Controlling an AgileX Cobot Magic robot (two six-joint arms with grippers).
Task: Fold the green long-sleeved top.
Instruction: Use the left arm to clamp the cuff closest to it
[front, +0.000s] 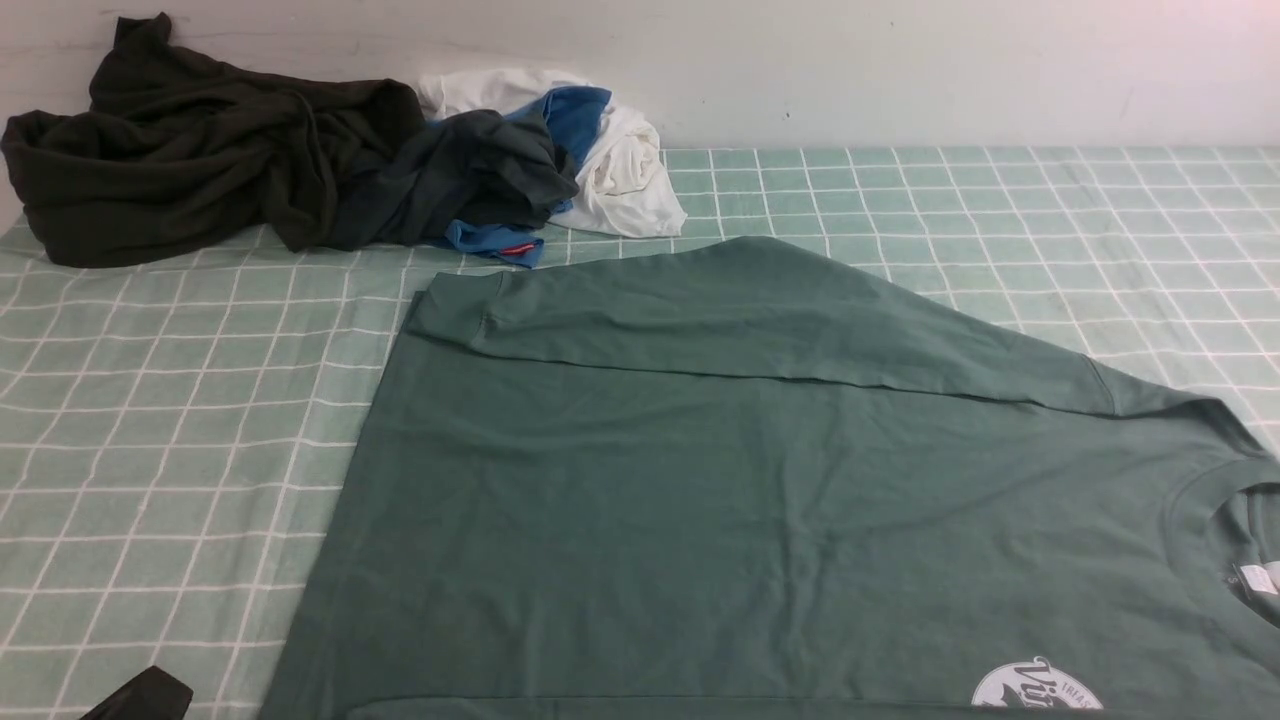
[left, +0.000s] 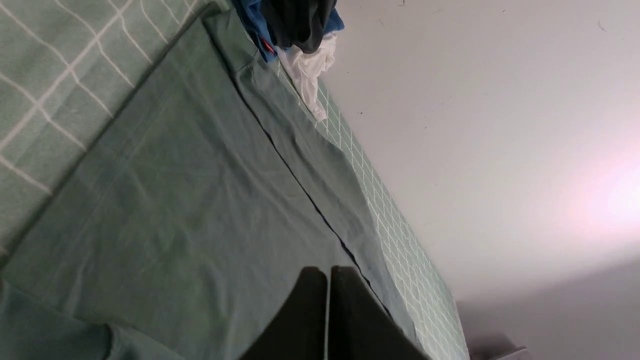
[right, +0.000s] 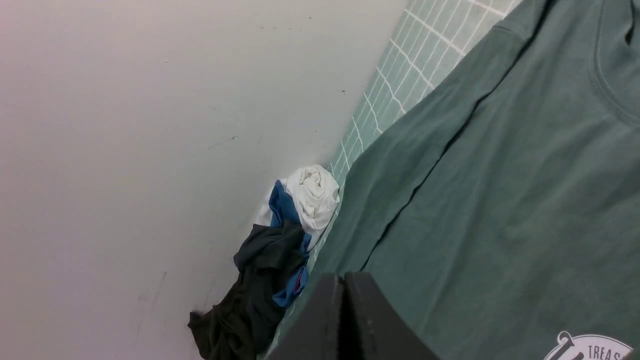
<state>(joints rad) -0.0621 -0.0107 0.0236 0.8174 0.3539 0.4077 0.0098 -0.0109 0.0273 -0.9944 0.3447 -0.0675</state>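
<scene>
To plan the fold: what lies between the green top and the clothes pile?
Front view: only bare checked cloth between green top and pile.

wall: plain off-white wall (front: 900, 60), a few scuffs, at our 12 o'clock
table: pale green cloth (front: 1000, 220) with white grid, meeting that wall
light: soft, even; we spot a pinkish glow (left: 615, 200) on the wall

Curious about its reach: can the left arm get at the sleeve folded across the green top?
Probably yes: the sleeve lies uncovered, with only flat cloth between it and the shut left gripper.
</scene>
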